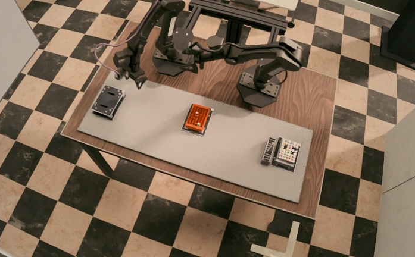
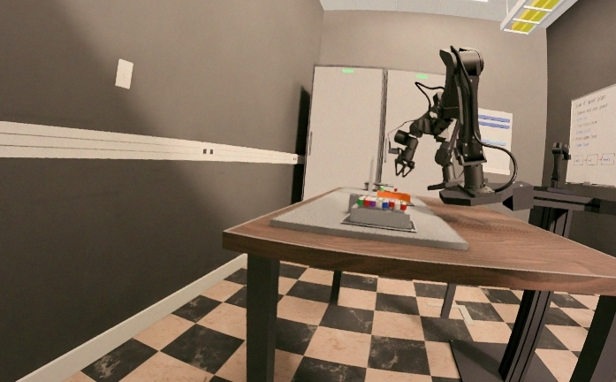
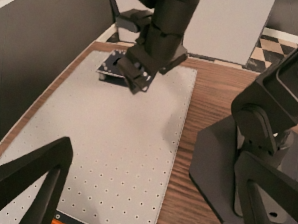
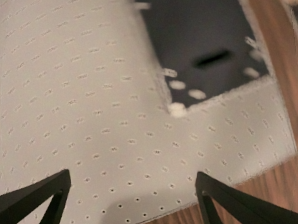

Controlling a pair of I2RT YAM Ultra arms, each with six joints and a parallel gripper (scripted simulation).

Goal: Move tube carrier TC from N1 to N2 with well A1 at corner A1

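Note:
The orange tube carrier TC (image 1: pixel 197 118) sits in nest N1 at the middle of the grey mat, with a few vial caps showing on top. The black raised nest N2 (image 1: pixel 108 101) stands empty at the mat's left end and also shows in the right wrist view (image 4: pixel 200 43). My right gripper (image 1: pixel 137 80) hangs open and empty above the mat, just beside N2. My left gripper (image 1: pixel 192 65) is open and empty, held high over the wooden table behind TC.
The vial rack R1 (image 1: pixel 286 153) with several coloured caps stands at the mat's right end. The forceps holder H1 (image 1: pixel 269 151) is against its left side. Both arm bases stand on the wood behind the mat. A black frame stands beyond the table.

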